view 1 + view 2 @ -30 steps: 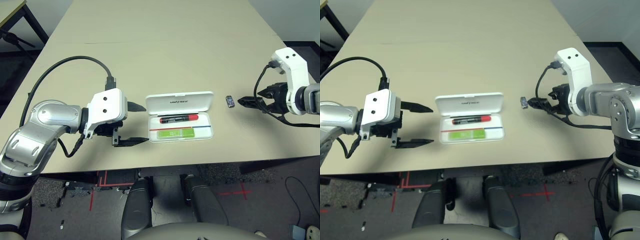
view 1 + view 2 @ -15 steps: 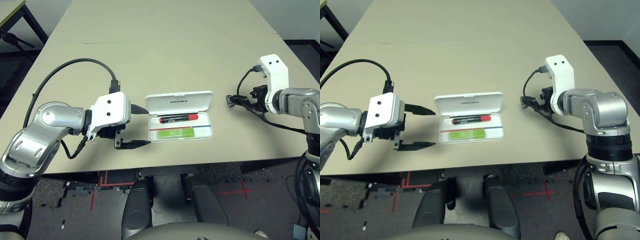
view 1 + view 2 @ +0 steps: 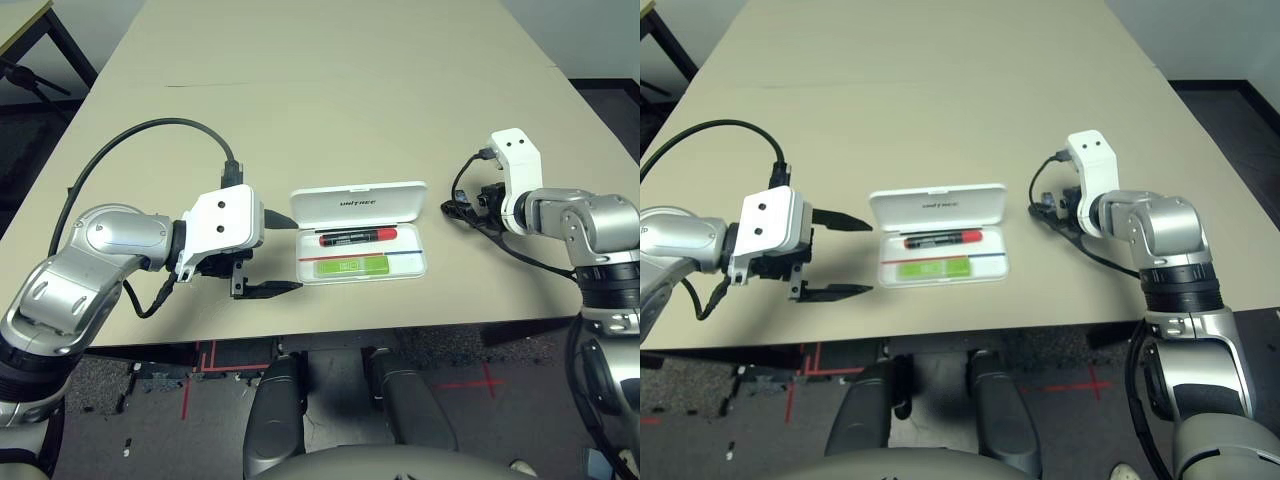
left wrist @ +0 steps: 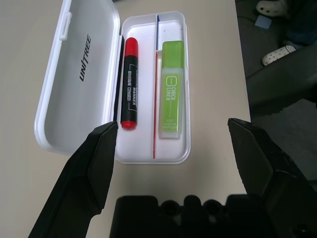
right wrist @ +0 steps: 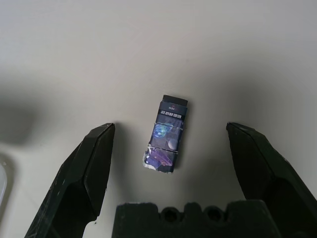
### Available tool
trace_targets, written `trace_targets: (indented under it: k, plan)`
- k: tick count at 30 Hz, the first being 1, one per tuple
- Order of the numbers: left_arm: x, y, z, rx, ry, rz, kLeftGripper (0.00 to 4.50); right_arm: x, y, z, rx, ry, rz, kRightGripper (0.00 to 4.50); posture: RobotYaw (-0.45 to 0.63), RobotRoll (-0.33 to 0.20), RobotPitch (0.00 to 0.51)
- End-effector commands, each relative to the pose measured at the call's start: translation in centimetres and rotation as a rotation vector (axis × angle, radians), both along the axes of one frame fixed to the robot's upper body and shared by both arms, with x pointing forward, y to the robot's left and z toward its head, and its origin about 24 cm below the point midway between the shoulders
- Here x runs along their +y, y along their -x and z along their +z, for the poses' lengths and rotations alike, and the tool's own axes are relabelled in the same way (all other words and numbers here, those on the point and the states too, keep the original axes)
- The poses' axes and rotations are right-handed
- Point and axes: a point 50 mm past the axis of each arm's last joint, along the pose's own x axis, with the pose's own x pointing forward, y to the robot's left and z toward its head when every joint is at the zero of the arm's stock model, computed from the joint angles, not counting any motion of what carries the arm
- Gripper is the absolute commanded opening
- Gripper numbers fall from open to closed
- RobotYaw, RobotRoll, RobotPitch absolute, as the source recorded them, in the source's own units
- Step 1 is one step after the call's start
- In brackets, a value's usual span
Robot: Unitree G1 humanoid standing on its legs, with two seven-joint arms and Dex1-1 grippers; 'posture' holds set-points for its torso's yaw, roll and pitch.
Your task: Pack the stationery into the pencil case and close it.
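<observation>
1. The pencil case [image 3: 362, 232] lies open on the table [image 3: 330, 90], close to its near edge and about midway along it, with the white lid [image 4: 79, 74] propped up at an angle on the far side.
2. Inside the tray the red marker pen [image 4: 129, 82] lies along the hinge side, and the lime-green marker [image 4: 172, 88] lies alongside it on the near side, a thin red-and-blue line running between them.
3. The small dark block [image 5: 167, 133] sits on the bare table just off the case's right end, apart from it.
4. The right gripper [image 5: 168, 163] is lowered over that block with its two fingers spread wide, one on each side; neither finger touches it.
5. The left gripper [image 3: 272, 252] hovers just off the case's left end, pointing at it, its fingers wide apart and holding nothing.
6. A black cable [image 3: 140, 140] loops over the left arm.
</observation>
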Motion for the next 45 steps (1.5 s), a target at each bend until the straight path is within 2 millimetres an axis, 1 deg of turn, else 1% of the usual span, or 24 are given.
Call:
trace_targets:
  k: [1,7,10,15,18,19,20,22,26,31,34,37,39,41,43,45]
  plan:
    - [-0.2,0.2,-0.1,-0.002,-0.027,-0.009,4.47,0.3,0.1,-1.5,0.033,0.003,0.018,4.50,-0.04,0.000,0.182]
    - [-0.2,0.2,0.0,-0.001,-0.032,-0.011,4.47,0.4,0.2,-1.7,0.045,0.001,0.023,4.50,-0.04,0.000,0.184]
    - [-0.2,0.2,0.0,0.000,-0.035,-0.011,4.50,0.4,0.3,-1.6,0.048,0.007,0.023,3.89,-0.04,0.000,0.186]
    - [-0.2,0.1,-0.1,0.002,-0.036,-0.011,4.50,0.3,0.4,-1.4,0.044,0.021,0.024,2.08,-0.04,0.000,0.189]
    - [-0.3,0.1,-0.1,0.005,-0.038,-0.011,4.50,-0.1,0.4,-1.1,0.038,0.031,0.025,0.85,-0.05,0.000,0.190]
    - [-0.3,0.1,-0.2,0.007,-0.039,-0.010,4.50,-0.2,0.4,-0.9,0.036,0.035,0.027,0.54,-0.04,0.000,0.191]
    - [-0.3,0.1,-0.2,0.008,-0.041,-0.010,4.50,-0.3,0.4,-0.8,0.033,0.040,0.029,0.32,-0.05,0.000,0.191]
    - [-0.3,0.1,-0.2,0.009,-0.042,-0.010,4.50,-0.6,0.4,-0.3,0.022,0.053,0.043,0.32,-0.05,0.000,0.191]
    - [-0.3,0.2,-0.2,0.011,-0.044,-0.010,4.50,-1.3,0.8,0.9,0.000,0.094,0.142,0.32,-0.05,0.000,0.192]
    - [-0.2,0.1,-0.2,0.011,-0.049,-0.010,4.50,-2.6,1.6,2.9,-0.017,0.127,0.261,0.32,-0.05,0.000,0.192]
    - [0.0,0.0,-0.1,0.012,-0.054,-0.010,4.50,-3.4,2.6,4.4,-0.027,0.159,0.405,0.32,-0.06,0.000,0.194]
    - [0.1,-0.1,-0.2,0.013,-0.057,-0.011,4.50,-3.4,3.4,5.5,-0.082,0.167,0.565,0.32,-0.07,0.000,0.195]
    - [0.0,-0.2,-0.2,0.013,-0.057,-0.014,4.50,-3.3,4.4,5.6,-0.077,0.170,0.717,0.32,-0.08,0.000,0.195]
    - [-0.1,-0.2,-0.3,0.013,-0.056,-0.018,4.50,-3.2,5.1,5.5,-0.050,0.155,0.801,0.32,-0.08,0.000,0.195]
    - [-0.1,-0.3,-0.4,0.014,-0.055,-0.020,4.50,-2.8,6.0,5.5,-0.025,0.130,0.909,0.32,-0.08,0.000,0.194]
    - [-0.2,-0.3,-0.4,0.013,-0.056,-0.023,4.50,-2.3,6.4,5.6,-0.022,0.109,0.972,0.32,-0.09,0.000,0.194]
